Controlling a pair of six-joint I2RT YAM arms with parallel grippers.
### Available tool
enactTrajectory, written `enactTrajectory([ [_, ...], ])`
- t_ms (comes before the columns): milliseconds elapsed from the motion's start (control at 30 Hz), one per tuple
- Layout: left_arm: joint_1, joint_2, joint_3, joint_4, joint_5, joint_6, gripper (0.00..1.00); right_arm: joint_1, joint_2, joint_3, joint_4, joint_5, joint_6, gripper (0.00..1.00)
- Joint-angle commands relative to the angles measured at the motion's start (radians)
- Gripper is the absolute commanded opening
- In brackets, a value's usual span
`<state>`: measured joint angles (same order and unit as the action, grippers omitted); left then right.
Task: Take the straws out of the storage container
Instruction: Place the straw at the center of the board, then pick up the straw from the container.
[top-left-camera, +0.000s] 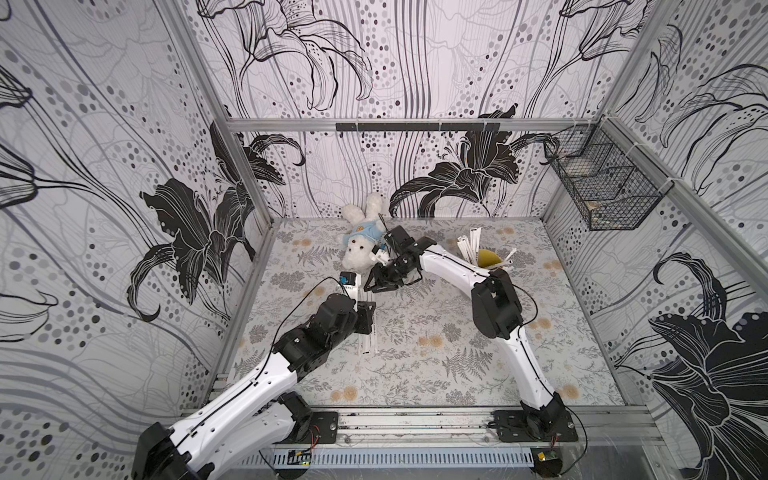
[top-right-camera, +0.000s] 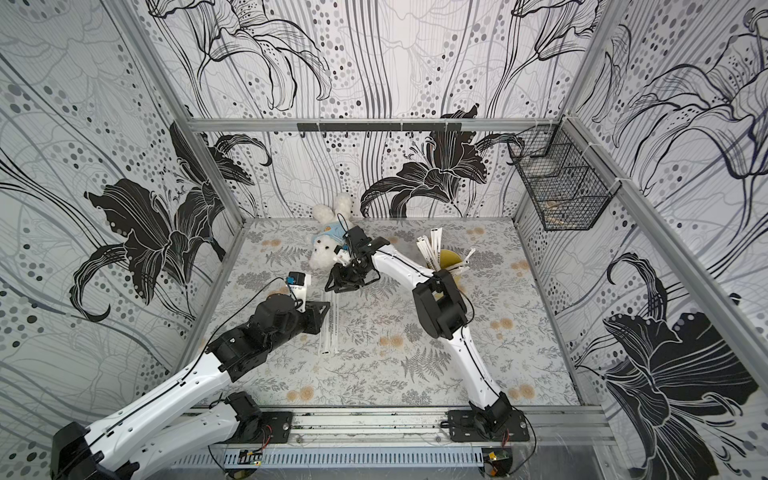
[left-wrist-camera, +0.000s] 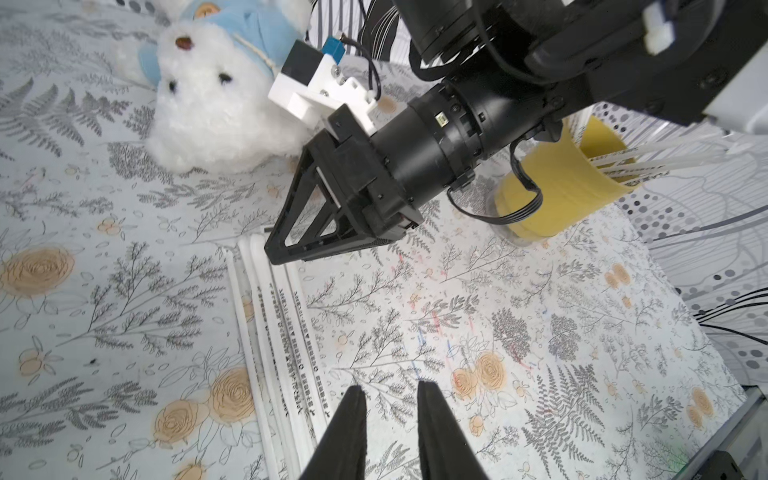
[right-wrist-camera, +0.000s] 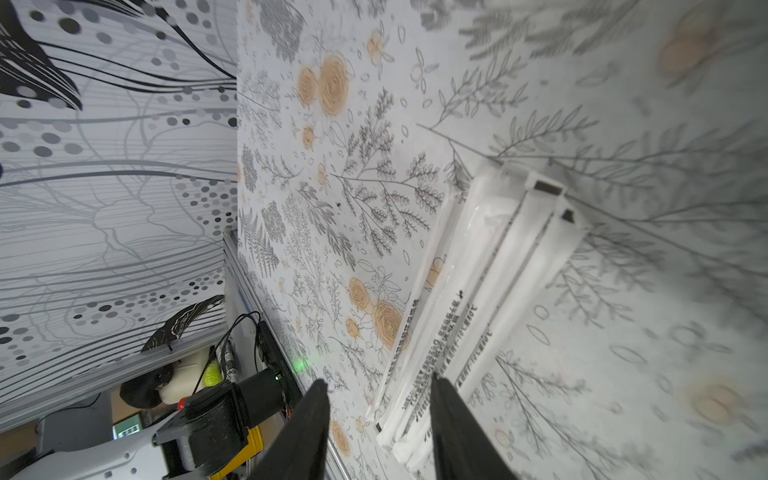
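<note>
The right claw (right-wrist-camera: 377, 380) gapes, seemingly empty, over the straws (right-wrist-camera: 478, 270); left claw (left-wrist-camera: 390, 386) stands parted, holding nothing.

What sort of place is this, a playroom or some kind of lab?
Probably a robot test booth: the left arm and right arm are bolted to a metal rail, an aluminium frame with patterned panels boxes in the table, and props sit there: a plush bunny, a yellow cup of straws.

cup (top-left-camera: 488, 259) half hidden, basket (top-left-camera: 615, 210) contents indistinct
</note>
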<state>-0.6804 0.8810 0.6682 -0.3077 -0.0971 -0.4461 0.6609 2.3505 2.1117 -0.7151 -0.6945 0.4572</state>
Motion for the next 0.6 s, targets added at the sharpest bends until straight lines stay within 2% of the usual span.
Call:
enactTrajectory([
  [0,0.002,0.013,0.046,0.175,0.036,0.062,0.27,-0.078,-0.239,-0.021,-0.02,0.074,-0.061,0.43],
  [233,-0.068,0.189,0.118,0.468,0.097,0.144,0.3,-0.201,-0.53,-0.159,-0.026,0.29,-0.146,0.43],
  [367,-0.126,0.38,0.236,0.567,0.15,0.29,0.32,-0.275,-0.66,-0.262,-0.001,0.35,-0.174,0.42],
  [567,-0.131,0.674,0.434,0.651,0.316,0.515,0.37,-0.384,-0.809,-0.453,0.07,0.419,-0.194,0.43],
])
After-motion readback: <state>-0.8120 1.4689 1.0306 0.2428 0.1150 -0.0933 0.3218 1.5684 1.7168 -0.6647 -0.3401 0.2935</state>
